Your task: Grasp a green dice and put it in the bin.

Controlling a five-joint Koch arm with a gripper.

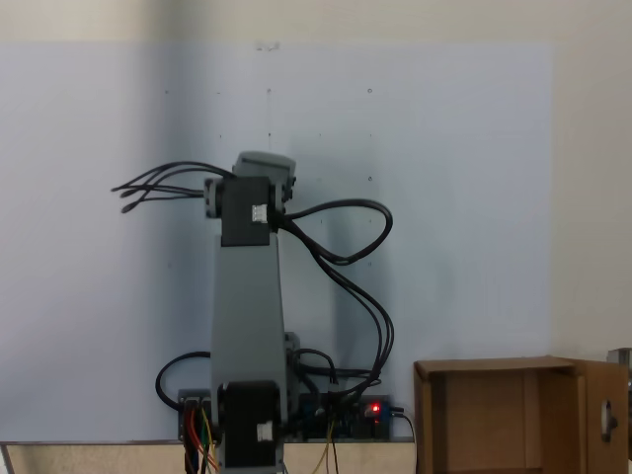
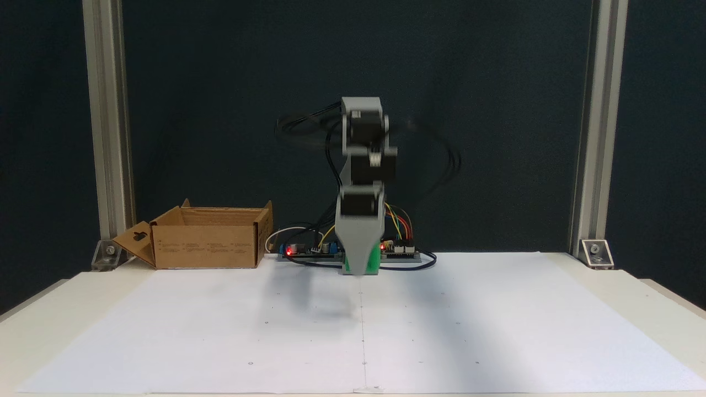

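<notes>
White paper (image 2: 441,331) covers the worktop (image 2: 33,325). Gripper (image 2: 361,267) raised above it, clamped on the green dice (image 2: 374,259). Bin (image 2: 207,237) well left.

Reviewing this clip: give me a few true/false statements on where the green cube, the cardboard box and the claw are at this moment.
1. The small bright green cube sits between the claw's jaws, raised off the white paper sheet. True.
2. The brown corrugated cardboard box lies tipped on its side. False: it stands upright, flaps open.
3. The cube is already inside the box. False: it is at the claw, well right of the box in a fixed view.
4. A red light glows on the electronics behind the arm. True.
</notes>
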